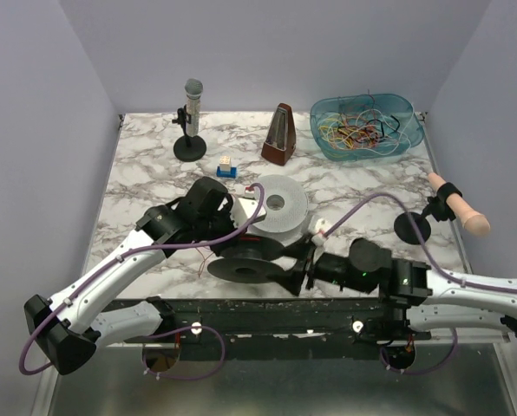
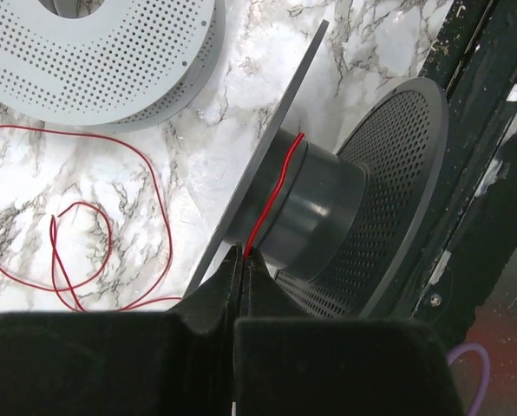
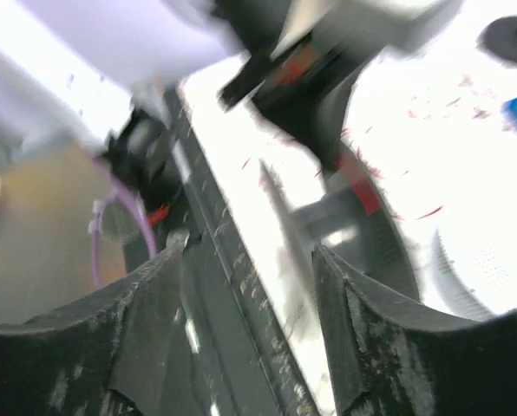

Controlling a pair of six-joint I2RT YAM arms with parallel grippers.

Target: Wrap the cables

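A thin red cable [image 2: 280, 182] runs from my left gripper [image 2: 241, 253] up over the hub of a black spool [image 2: 328, 208]. That gripper is shut on the cable right at the hub. The rest of the cable lies in loose loops [image 2: 111, 234] on the marble. The spool [image 1: 245, 260] stands tilted near the table's front edge. My right gripper [image 1: 297, 267] is at its right side. In the blurred right wrist view the right gripper [image 3: 250, 256] has its jaws wide apart, with the spool's thin flange [image 3: 284, 225] between them. More cables [image 1: 358, 130] lie tangled in a blue bin.
A white perforated spool [image 1: 280, 204] lies flat behind the black one. Along the back stand a microphone on a stand [image 1: 192, 117], a metronome [image 1: 280, 136] and the blue bin [image 1: 328, 143]. A small blue block [image 1: 227, 166] and a peach-handled tool [image 1: 456, 208] are also there.
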